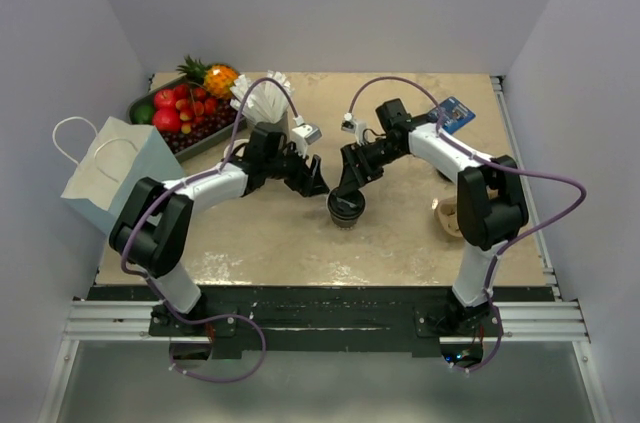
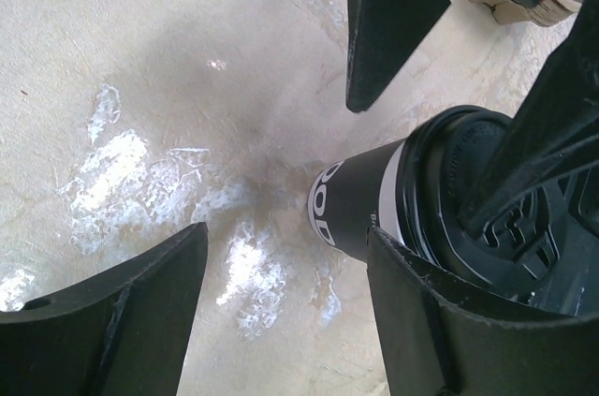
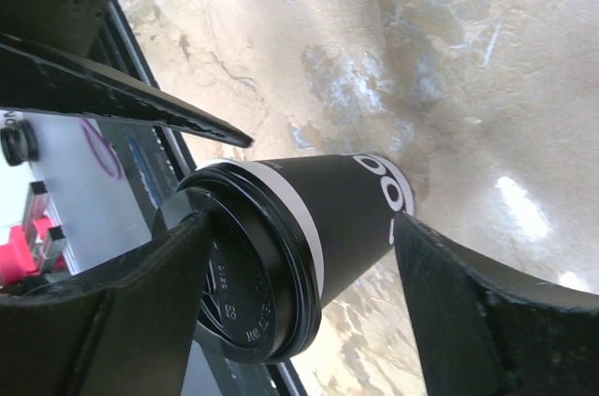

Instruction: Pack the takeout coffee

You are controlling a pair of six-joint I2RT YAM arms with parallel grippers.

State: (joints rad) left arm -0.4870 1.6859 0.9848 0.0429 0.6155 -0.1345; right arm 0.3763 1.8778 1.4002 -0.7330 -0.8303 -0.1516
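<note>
The takeout coffee (image 1: 346, 208) stands upright in the middle of the table (image 1: 260, 243), with its black lid on. My right gripper (image 3: 299, 227) is down over it, with one finger over the lid and the other off to the side of the cup. The fingers are wide apart. One looks close to the lid's rim and the other is off the cup, so I think it is not squeezing yet. My left gripper (image 2: 285, 260) is partly open and has nothing in it. The cup is just beside one of its fingers, maybe so it can help. The paper bag (image 1: 105, 178) stands at the left, well apart, ready for the cup.
</note>
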